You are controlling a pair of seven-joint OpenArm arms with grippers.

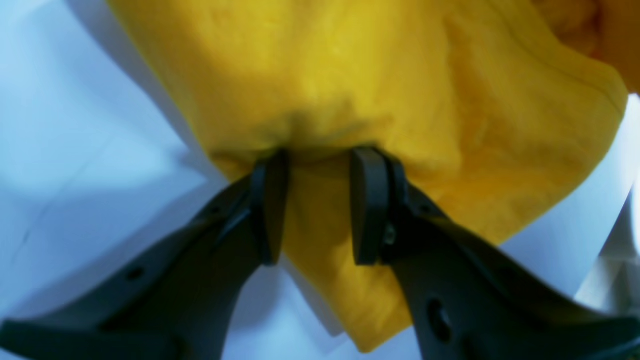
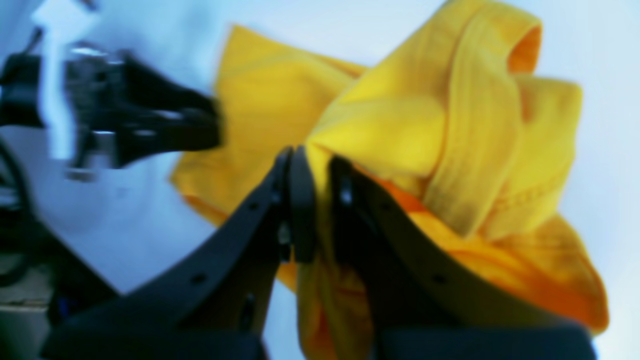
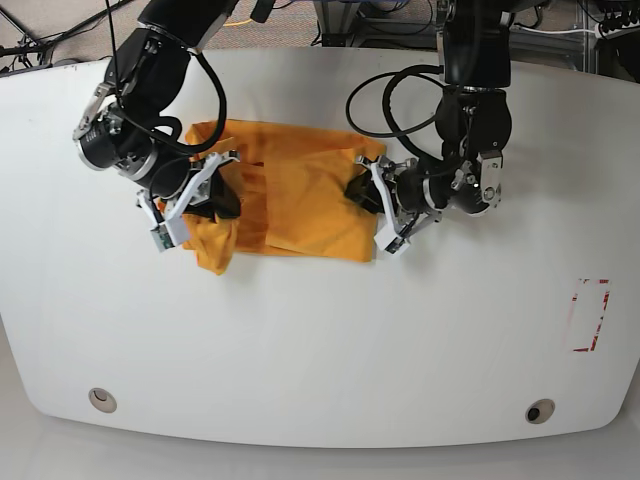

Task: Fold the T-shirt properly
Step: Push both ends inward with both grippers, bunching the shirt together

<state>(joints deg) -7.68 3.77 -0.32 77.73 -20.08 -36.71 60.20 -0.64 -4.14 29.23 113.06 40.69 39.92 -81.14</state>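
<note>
Item one: the orange-yellow short-sleeved cotton T-shirt (image 3: 290, 190). You find it partly folded on the white counter (image 3: 320, 340), stretched between your two grippers, in the far half of the counter in the base view. No lettering shows on the side facing up.

Item two: your right gripper (image 2: 317, 210), black, at the base view's left. Its jaws stand almost together, with a bunched, rolled fold of the T-shirt pinched in the narrow slit between them. From its wrist view, more cloth piles up beyond the fingertips and to their right, with a stitched hem curling over the top; a loose tail of fabric hangs below the jaws. In the base view this end of the T-shirt droops in a point just under that gripper.

Item three: your left gripper (image 1: 320, 205), black, at the base view's right. Its jaws stand partly apart, and the T-shirt's edge sits between the two pads (image 1: 369, 205), puckered just beyond the fingertips. You can see cloth running through the gap and hanging below it; the fabric spreads wide beyond the gripper, over the white counter.

Item four: a red-edged rectangular marking (image 3: 590, 315) on the counter, well apart from both grippers, near the edge on your left arm's side.
</note>
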